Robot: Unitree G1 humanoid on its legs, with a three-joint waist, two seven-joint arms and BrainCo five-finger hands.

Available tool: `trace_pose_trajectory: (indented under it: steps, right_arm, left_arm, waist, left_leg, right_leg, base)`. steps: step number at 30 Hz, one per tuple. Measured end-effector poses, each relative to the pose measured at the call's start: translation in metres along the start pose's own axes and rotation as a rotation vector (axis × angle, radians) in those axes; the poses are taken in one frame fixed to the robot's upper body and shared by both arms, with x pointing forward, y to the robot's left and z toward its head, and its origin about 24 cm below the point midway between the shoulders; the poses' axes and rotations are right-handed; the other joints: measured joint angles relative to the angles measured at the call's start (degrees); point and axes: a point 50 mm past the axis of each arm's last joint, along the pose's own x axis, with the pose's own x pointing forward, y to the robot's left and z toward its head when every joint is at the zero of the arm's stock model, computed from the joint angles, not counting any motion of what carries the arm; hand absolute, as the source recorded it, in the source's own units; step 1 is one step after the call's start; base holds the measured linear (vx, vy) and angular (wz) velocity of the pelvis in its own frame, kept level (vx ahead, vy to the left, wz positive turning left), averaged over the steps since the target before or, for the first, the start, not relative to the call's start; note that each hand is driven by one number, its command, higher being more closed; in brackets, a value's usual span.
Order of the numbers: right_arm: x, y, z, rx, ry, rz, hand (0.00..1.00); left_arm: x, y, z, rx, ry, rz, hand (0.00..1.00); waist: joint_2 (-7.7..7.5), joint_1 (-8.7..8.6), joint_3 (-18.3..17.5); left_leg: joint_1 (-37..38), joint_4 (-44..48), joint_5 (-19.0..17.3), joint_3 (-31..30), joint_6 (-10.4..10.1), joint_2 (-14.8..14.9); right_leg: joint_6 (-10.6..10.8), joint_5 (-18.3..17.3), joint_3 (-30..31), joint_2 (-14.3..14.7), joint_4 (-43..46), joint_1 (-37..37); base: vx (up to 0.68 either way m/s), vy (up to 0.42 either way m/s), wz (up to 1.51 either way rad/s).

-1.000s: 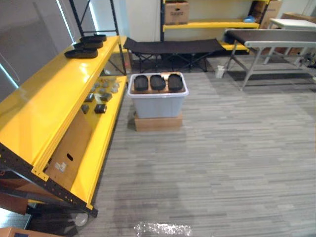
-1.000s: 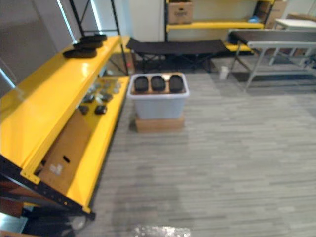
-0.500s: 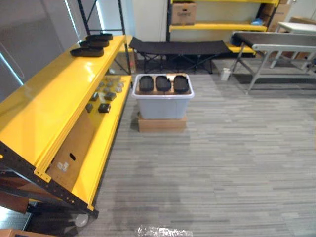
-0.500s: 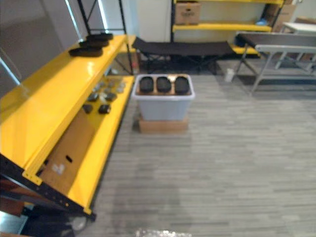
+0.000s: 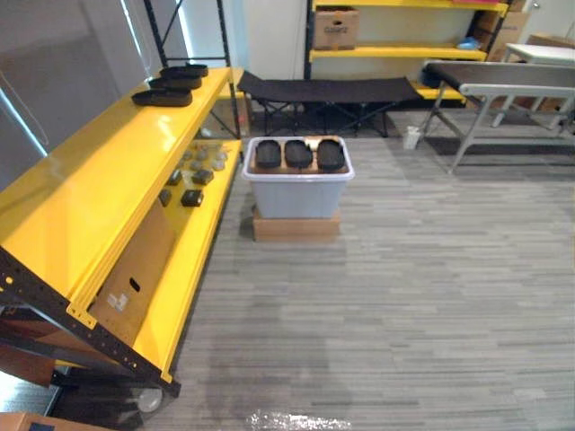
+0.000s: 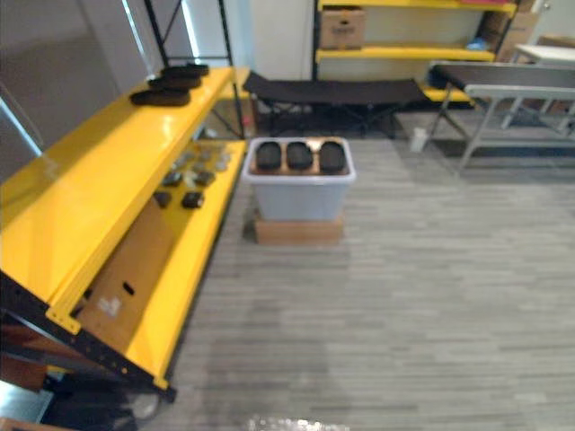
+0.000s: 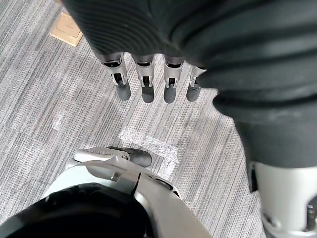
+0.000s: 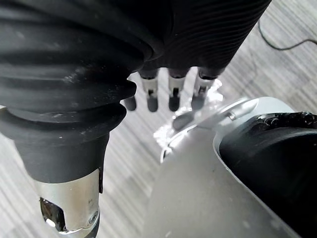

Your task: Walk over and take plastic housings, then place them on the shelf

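Observation:
Three black plastic housings [image 5: 298, 153] lie side by side on top of a pale grey bin [image 5: 297, 191], which stands on a flat cardboard box on the floor ahead. Three more black housings [image 5: 171, 83] rest at the far end of the yellow rack's top shelf [image 5: 99, 171]. In the left wrist view my left hand [image 7: 147, 85] hangs over the grey floor with straight fingers and holds nothing. In the right wrist view my right hand [image 8: 173, 94] hangs the same way, fingers straight and empty.
The yellow rack runs along the left; its lower shelf [image 5: 193, 242] carries small dark parts [image 5: 190, 197] and a leaning cardboard sheet [image 5: 135, 274]. A black folding cot [image 5: 328, 90] stands behind the bin. A grey table [image 5: 503, 81] is at the back right, with open grey floor in between.
The whole picture has shifted a little, so the camera has moved. The bin, the housings and the rack keep their places.

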Motion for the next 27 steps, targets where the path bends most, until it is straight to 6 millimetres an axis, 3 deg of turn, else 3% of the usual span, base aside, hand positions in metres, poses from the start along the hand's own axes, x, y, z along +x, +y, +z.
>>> trace_pose_trajectory:
  steps: [7, 9, 12, 14, 16, 19, 27]
  right_arm:
    - [0.001, 0.007, 0.011, -0.080, -0.018, 0.025, 0.00]
    - [0.002, 0.016, 0.020, -0.102, -0.039, 0.044, 0.00]
    - [0.002, 0.033, 0.036, -0.113, -0.097, 0.086, 0.00]
    - [0.001, 0.040, 0.045, -0.118, -0.141, 0.109, 0.00]
    - [-0.001, 0.055, 0.056, -0.128, -0.194, 0.149, 0.00]
    - [-0.002, 0.061, 0.061, -0.137, -0.217, 0.156, 0.00]
    - [-0.003, 0.064, 0.064, -0.128, -0.232, 0.171, 0.00]
  left_arm:
    - [0.000, -0.005, 0.016, 0.012, -0.070, -0.027, 0.00]
    - [-0.002, -0.012, 0.037, 0.030, -0.146, -0.042, 0.00]
    - [-0.007, -0.020, 0.067, 0.046, -0.248, -0.055, 0.00]
    - [-0.009, -0.025, 0.076, 0.047, -0.288, -0.062, 0.00]
    - [-0.013, -0.042, 0.089, 0.083, -0.350, -0.098, 0.00]
    - [-0.017, -0.062, 0.095, 0.112, -0.388, -0.143, 0.00]
    - [-0.019, -0.066, 0.097, 0.127, -0.420, -0.119, 0.00]
  waist:
    - [-0.40, 0.26, 2.39]
    - [-0.69, 0.40, 5.36]
    - [-1.82, 0.81, 9.14]
    - [-1.80, 1.09, 9.36]
    - [-1.49, 1.86, 9.55]
    - [-1.24, 2.44, 9.70]
    - [-1.05, 2.68, 9.98]
  left_leg:
    - [-3.85, 0.13, -0.16, 0.21, -0.27, 0.37]
    - [-6.32, 1.03, 0.21, 0.06, -0.22, 0.52]
    - [-10.10, 7.83, -2.10, -0.27, -0.03, 1.18]
    - [-10.71, 10.14, -3.16, -0.21, -0.39, 1.45]
    - [-10.93, 12.02, -4.28, -0.35, -0.27, 1.65]
    - [-11.67, 14.22, -5.69, -0.63, 0.21, 1.67]
    - [-14.15, 16.70, -6.59, -2.57, 0.79, 1.22]
  right_leg:
    - [-0.48, -0.46, 0.09, 0.07, 1.82, -4.48]
    - [-0.76, -1.03, 0.16, -0.27, 4.40, -7.81]
    - [-0.75, -1.47, 0.05, -0.90, 6.98, -9.57]
    - [-0.73, -1.50, 0.07, -1.08, 8.04, -9.56]
    - [-0.67, -1.79, 0.07, -1.30, 9.31, -9.57]
    - [-0.88, -2.87, 0.05, -1.76, 11.12, -9.96]
    - [-0.59, -5.86, -0.70, -2.64, 14.07, -11.85]
  base:
    - [-0.02, -0.005, 0.00]
    - [-0.01, -0.001, 0.07]
    - [0.02, -0.005, 0.08]
    - [0.04, 0.026, 0.05]
    - [0.03, 0.043, 0.05]
    - [-0.01, 0.033, 0.03]
    - [-0.03, -0.010, 0.09]
